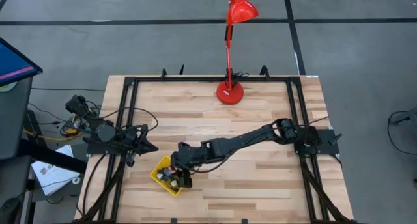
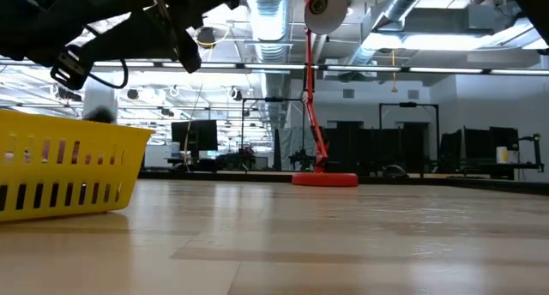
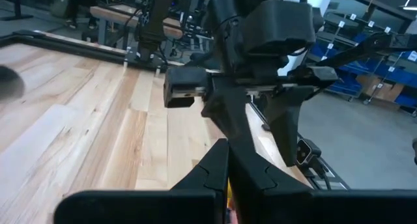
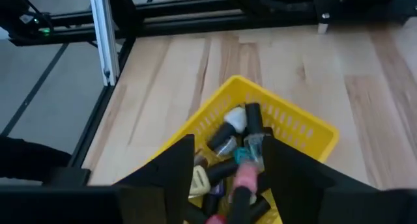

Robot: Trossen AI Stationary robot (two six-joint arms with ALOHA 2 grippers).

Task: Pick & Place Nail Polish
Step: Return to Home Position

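A yellow slotted basket (image 1: 161, 171) stands near the table's front left and also shows in the low view (image 2: 60, 171). Several small nail polish bottles (image 4: 236, 127) lie jumbled inside it, with black and white caps and pink, teal and pale bodies. My right gripper (image 4: 229, 147) hangs just over the basket (image 4: 303, 125), slanting down, with its fingers apart. A pink bottle (image 4: 245, 175) lies below the gap, and neither finger touches it. In the high view that gripper (image 1: 184, 177) sits over the basket's right part. My left gripper (image 3: 228, 155) rests shut at the table's left edge (image 1: 151, 147).
A red desk lamp (image 1: 229, 92) stands on its round base at the far middle of the table (image 2: 324, 179). Black frame rails (image 1: 130, 113) run along the table's left, right and far edges. Bare wood (image 1: 260, 178) lies to the right of the basket.
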